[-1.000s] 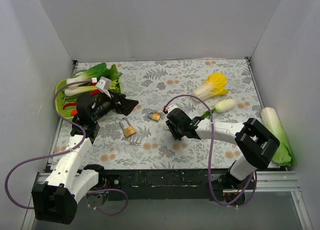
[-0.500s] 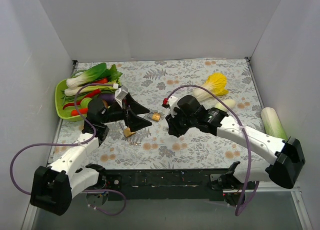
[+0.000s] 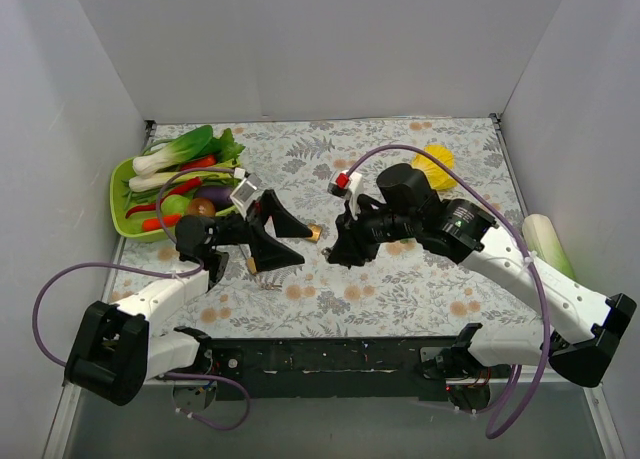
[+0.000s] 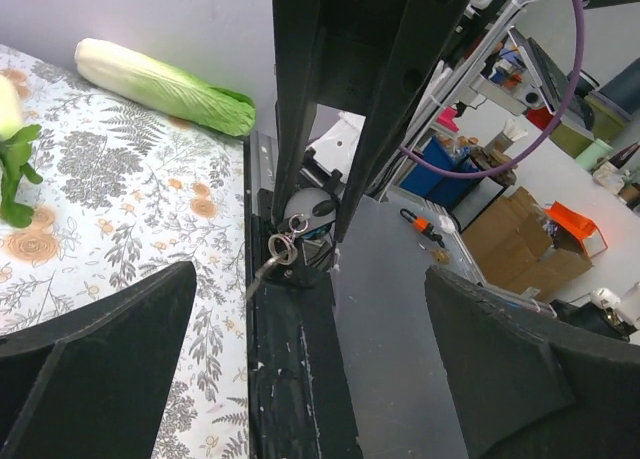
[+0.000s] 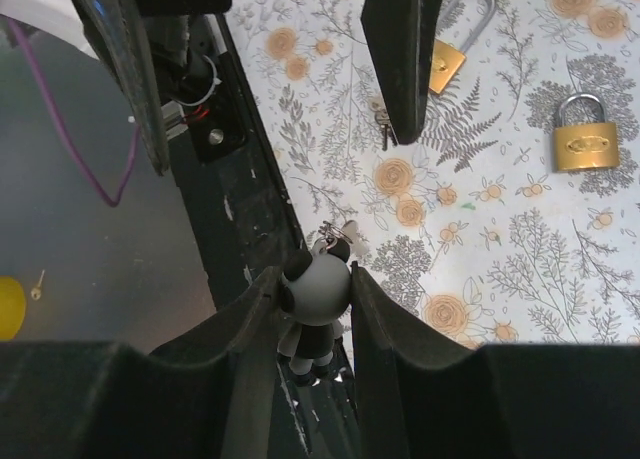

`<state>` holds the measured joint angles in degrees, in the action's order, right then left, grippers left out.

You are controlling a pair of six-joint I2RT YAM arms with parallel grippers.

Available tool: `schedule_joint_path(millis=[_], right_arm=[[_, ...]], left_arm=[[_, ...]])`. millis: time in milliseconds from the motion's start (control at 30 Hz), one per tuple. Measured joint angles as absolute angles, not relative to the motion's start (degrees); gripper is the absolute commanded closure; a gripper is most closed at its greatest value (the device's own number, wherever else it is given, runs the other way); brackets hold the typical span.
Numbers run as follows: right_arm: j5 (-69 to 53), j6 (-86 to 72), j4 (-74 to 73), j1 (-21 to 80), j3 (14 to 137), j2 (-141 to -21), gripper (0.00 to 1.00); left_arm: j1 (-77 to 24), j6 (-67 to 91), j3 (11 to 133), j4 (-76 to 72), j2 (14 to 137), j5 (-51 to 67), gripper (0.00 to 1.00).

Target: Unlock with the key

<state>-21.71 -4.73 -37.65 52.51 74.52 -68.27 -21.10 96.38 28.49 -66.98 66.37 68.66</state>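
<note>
My right gripper [image 3: 340,253] [image 5: 313,275] is shut on a small black-and-white panda charm [image 5: 315,291]. A ring and the tiny key [image 4: 264,270] hang from the charm, and the ring shows in the right wrist view [image 5: 336,235]. My left gripper [image 3: 284,241] [image 4: 310,275] is open wide and empty, facing the right gripper's fingers [image 4: 300,99]. A brass padlock [image 5: 585,145] [image 3: 314,234] lies between the grippers. A second padlock [image 5: 448,59] [image 3: 251,266] lies partly behind a left finger [image 5: 400,49].
A small loose key-like piece [image 5: 381,125] [image 3: 270,284] lies on the flowered cloth. A green tray [image 3: 118,194] of vegetables stands at the left. A yellow cabbage [image 3: 438,157] is behind the right arm. A napa cabbage [image 3: 545,241] [image 4: 160,79] lies at the right wall. The black front rail [image 4: 290,369] is near.
My left gripper has swung right toward the middle and stayed wide open over the nearer padlock. My right arm has risen and reached further over the cloth, its gripper staying near the middle.
</note>
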Motion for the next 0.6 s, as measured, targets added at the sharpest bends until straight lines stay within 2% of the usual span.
schedule_joint_path(millis=[433,600], right_arm=[[-28.27,-7.64,-34.48,52.51,76.77,-69.01,0.99],[-28.21,-8.86,-32.34,52.51,76.77,-69.12,0.99]], left_arm=[[-28.49,93.6,28.49,-63.0,66.35,66.48,0.02],[-30.52,93.56,28.51,-63.0,66.76,66.41,0.17]])
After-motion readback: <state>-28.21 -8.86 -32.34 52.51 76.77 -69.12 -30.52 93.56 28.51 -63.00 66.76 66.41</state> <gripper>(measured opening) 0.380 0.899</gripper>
